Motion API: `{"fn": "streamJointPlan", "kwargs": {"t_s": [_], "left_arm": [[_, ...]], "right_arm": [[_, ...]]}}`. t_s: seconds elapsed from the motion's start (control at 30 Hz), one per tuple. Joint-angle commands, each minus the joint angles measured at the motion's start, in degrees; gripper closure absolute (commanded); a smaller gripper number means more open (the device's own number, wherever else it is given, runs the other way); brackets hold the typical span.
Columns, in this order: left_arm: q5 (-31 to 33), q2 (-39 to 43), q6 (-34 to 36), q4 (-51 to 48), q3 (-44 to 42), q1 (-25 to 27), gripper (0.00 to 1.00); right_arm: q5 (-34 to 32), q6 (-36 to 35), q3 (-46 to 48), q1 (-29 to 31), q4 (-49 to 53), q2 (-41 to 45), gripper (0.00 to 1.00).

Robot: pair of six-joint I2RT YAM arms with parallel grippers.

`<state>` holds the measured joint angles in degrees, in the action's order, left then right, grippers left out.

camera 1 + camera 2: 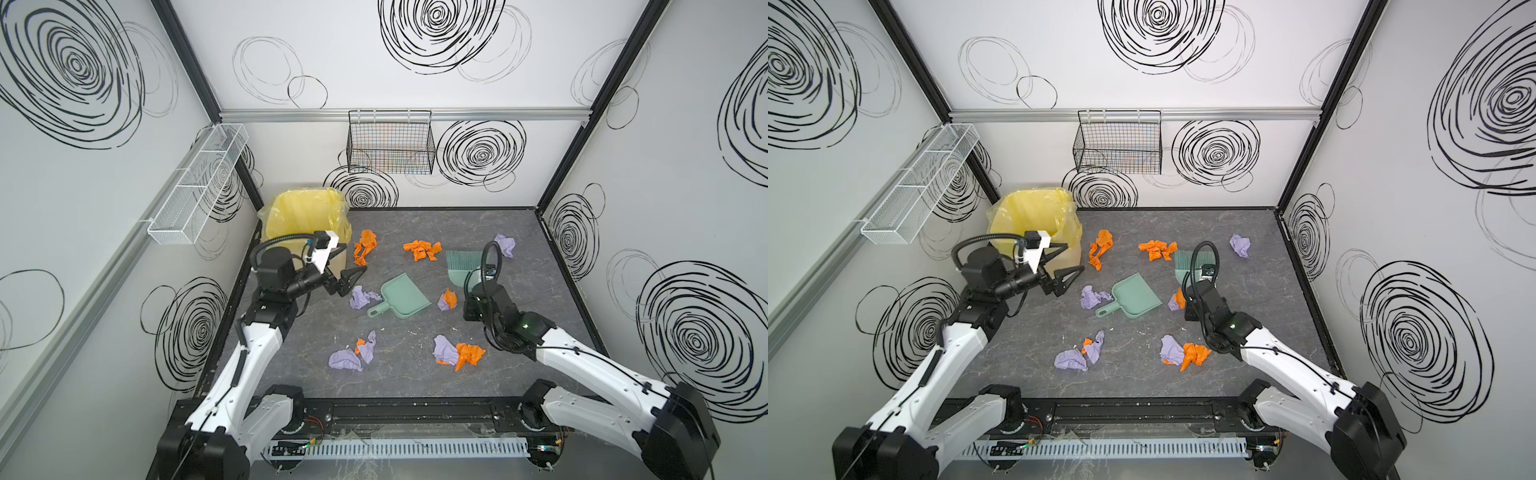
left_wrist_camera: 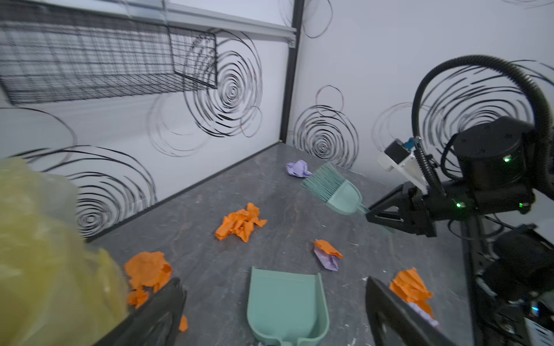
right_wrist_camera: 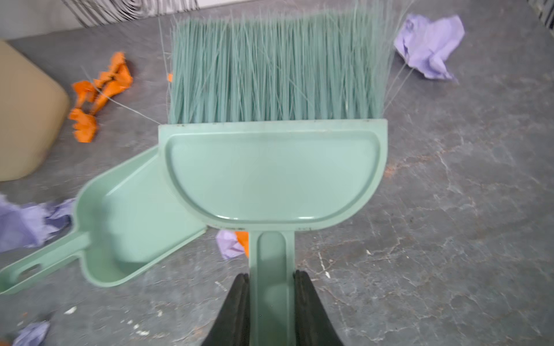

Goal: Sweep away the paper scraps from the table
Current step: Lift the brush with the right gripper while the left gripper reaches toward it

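Several orange and lilac paper scraps lie scattered on the dark grey table (image 1: 415, 386): orange wads (image 1: 365, 247) (image 1: 422, 250) at the back, a lilac one (image 1: 506, 244) at the far right, mixed ones (image 1: 457, 353) (image 1: 345, 359) in front. A mint-green dustpan (image 1: 403, 299) (image 2: 287, 302) lies flat mid-table. My right gripper (image 3: 271, 277) is shut on the handle of the green brush (image 3: 275, 167) (image 1: 461, 264), held just above the table. My left gripper (image 1: 355, 258) (image 2: 272, 283) hangs open and empty above the table, left of the dustpan.
A yellow-bagged bin (image 1: 305, 220) stands in the back left corner, just behind my left gripper. A black wire basket (image 1: 390, 145) hangs on the back wall and a white mesh basket (image 1: 199, 183) on the left wall. Walls close in three sides.
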<state>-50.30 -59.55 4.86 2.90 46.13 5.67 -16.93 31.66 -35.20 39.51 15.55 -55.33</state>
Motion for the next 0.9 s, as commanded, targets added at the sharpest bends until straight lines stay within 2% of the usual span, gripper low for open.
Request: {"fn": "streamJointPlan", "kwargs": {"t_s": [0.0, 0.07, 0.17, 0.33, 0.43, 0.53, 0.87], "left_arm": [[-10.0, -4.9, 5.9, -21.2, 6.4, 3.7, 0.00], [-12.0, -7.1, 4.3, -21.0, 7.5, 5.3, 0.05], [-11.7, -10.0, -0.7, -16.9, 8.1, 8.2, 0.12], [-9.5, -15.2, -10.3, -9.4, 9.7, 14.2, 0.14], [-6.1, -17.4, -11.6, -8.6, 11.3, 18.5, 0.13], [-5.8, -19.3, -13.4, -7.9, 12.2, 21.2, 0.13], [-4.4, -27.5, -13.5, -9.6, 16.0, 25.5, 0.15]], "right_arm": [[-7.4, -2.1, 0.2, 4.1, -2.9, 6.0, 0.87], [-9.0, -2.2, 1.4, 6.2, -3.9, 9.6, 0.88], [-10.5, -1.5, 3.3, 8.5, -5.7, 13.5, 0.88], [-13.6, 0.5, 6.2, 12.3, -9.1, 15.9, 0.89], [-15.4, 1.5, 7.0, 14.0, -11.0, 15.4, 0.89], [-15.9, 2.1, 7.1, 14.8, -12.4, 14.0, 0.89], [-16.4, 2.8, 6.5, 17.0, -18.2, 7.9, 0.90]]}}
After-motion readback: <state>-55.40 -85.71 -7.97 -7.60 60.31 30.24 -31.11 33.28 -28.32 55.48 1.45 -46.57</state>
